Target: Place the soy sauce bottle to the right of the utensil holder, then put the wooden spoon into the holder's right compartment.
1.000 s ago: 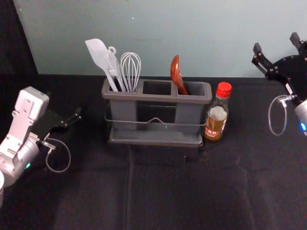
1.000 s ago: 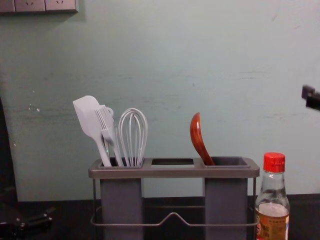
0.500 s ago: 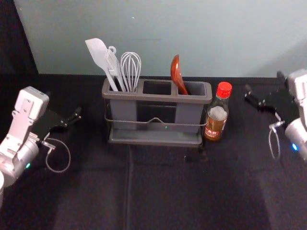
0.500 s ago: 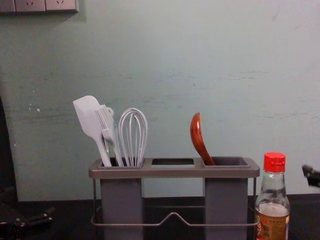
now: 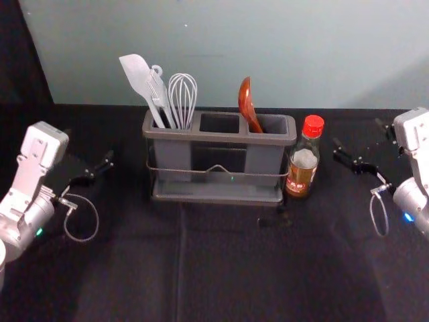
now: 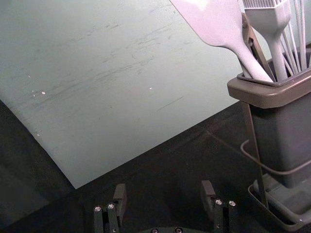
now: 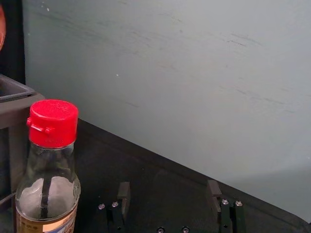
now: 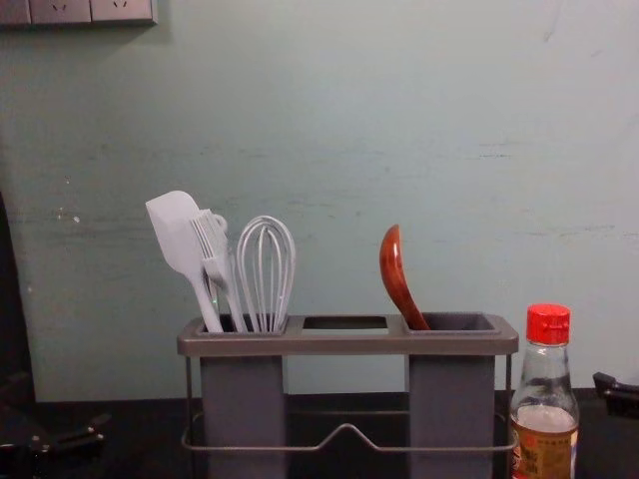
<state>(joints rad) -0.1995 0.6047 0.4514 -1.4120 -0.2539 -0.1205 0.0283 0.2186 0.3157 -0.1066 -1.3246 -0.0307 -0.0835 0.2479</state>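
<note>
Standing by the holder's [image 5: 216, 137] right edge: bottle [image 5: 303, 164], upright, just beside it.
Spoon [image 5: 246, 100]: leaning in the right compartment, upper end above the rim.
Right gripper [image 5: 358, 134]: right of the bottle, open gap between; fingers spread.
Left gripper [image 5: 88, 146]: left of the holder, apart from its edge; fingers spread.

The table [image 5: 228, 275] wears a black covering, creased from near the utensil holder [image 5: 214, 194] toward six o'clock in the head view. The holder stands upright toward the table's twelve o'clock; the soy sauce bottle [image 5: 301, 174] stands upright just beside it, at its three o'clock.
</note>
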